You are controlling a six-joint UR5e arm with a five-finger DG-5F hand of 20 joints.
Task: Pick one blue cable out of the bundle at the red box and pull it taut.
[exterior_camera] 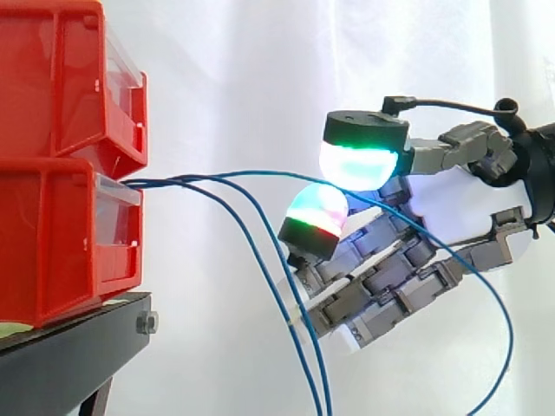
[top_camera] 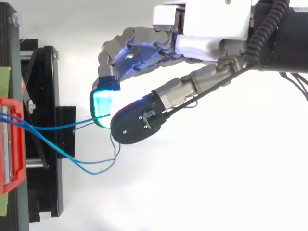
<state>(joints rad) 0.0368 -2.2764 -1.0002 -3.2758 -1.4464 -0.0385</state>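
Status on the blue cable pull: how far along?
Done: one thin blue cable is singled out from the bundle at the red plastic box; the other blue cables hang slack. In hand: the hand appears to pinch that cable between its glowing fingertips. Left: the cable bows slightly, so it likely needs pulling away from the box until taut.

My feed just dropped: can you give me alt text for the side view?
The hand pinches one blue cable between its glowing pads, the cable running nearly straight to the lower red bin at left. Two more blue cables sag from that bin toward the bottom edge.
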